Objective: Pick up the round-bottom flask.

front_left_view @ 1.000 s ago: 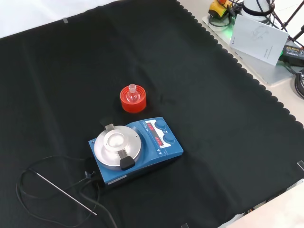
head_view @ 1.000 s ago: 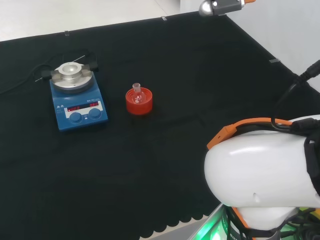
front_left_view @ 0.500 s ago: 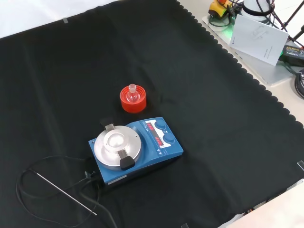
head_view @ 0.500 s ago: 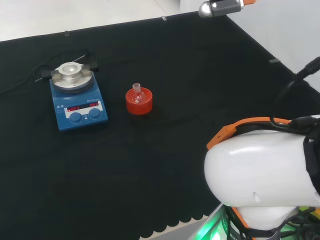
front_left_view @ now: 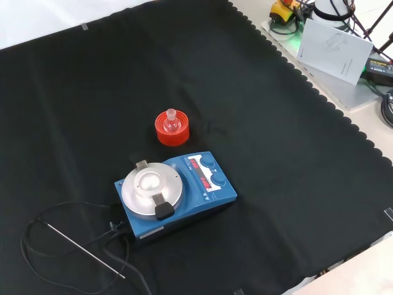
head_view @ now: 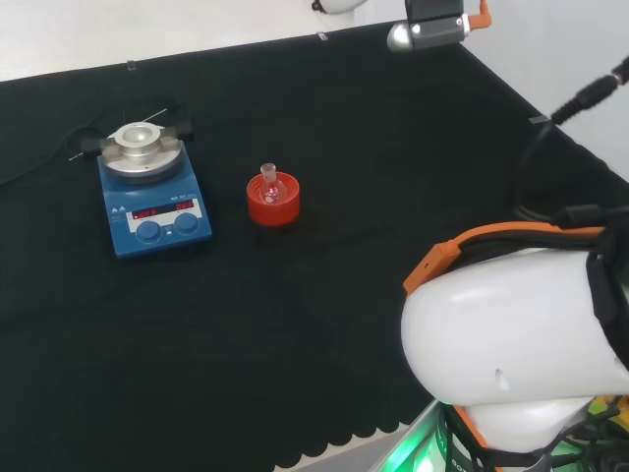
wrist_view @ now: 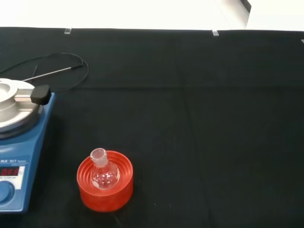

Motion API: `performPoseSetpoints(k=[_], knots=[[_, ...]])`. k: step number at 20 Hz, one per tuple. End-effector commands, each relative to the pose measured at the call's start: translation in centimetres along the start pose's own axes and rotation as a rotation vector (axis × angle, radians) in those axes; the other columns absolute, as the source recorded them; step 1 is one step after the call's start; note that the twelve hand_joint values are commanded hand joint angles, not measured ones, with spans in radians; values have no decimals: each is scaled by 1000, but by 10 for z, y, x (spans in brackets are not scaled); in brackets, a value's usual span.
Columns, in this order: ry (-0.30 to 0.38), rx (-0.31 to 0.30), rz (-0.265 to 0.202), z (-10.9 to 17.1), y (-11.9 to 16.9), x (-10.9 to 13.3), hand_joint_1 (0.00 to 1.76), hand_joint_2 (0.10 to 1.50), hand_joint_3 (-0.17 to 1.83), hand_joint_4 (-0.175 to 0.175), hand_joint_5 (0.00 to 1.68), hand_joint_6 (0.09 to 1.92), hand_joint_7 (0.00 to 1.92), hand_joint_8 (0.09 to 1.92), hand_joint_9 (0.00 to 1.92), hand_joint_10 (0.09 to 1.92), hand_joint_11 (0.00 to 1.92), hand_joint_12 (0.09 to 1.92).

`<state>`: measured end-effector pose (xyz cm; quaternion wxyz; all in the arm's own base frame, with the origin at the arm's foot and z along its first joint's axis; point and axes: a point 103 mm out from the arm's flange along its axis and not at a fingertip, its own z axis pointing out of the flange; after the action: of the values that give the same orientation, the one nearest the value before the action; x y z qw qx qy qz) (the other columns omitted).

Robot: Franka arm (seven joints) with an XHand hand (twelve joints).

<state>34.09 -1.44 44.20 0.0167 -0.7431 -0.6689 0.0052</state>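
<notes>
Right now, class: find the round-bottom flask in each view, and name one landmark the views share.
Head view: round-bottom flask left of centre, on the red stand.
Front view: flask just above centre.
Wrist view: flask on the stand.
Shared landmark: blue hotplate beside it.

A clear round-bottom flask sits upright in a red ribbed stand — just behind the blue stirrer plate.

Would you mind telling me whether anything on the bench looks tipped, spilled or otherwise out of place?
Nothing stands out. The round-bottom flask sits upright in its red ribbed stand, neck up, beside the blue hotplate. No spill shows on the black cloth, and the thin metal probe lies flat with its cable.
</notes>
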Motion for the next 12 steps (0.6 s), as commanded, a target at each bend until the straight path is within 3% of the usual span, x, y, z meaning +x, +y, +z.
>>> performPoseSetpoints(k=[1,12], knots=[[33,-52,-11,42,44,-12,489,855,831,-42,507,87,361,601,420,653,10,1336],[54,-39,-49,90,106,-9,791,602,1000,-53,578,87,435,650,541,654,156,1351]])
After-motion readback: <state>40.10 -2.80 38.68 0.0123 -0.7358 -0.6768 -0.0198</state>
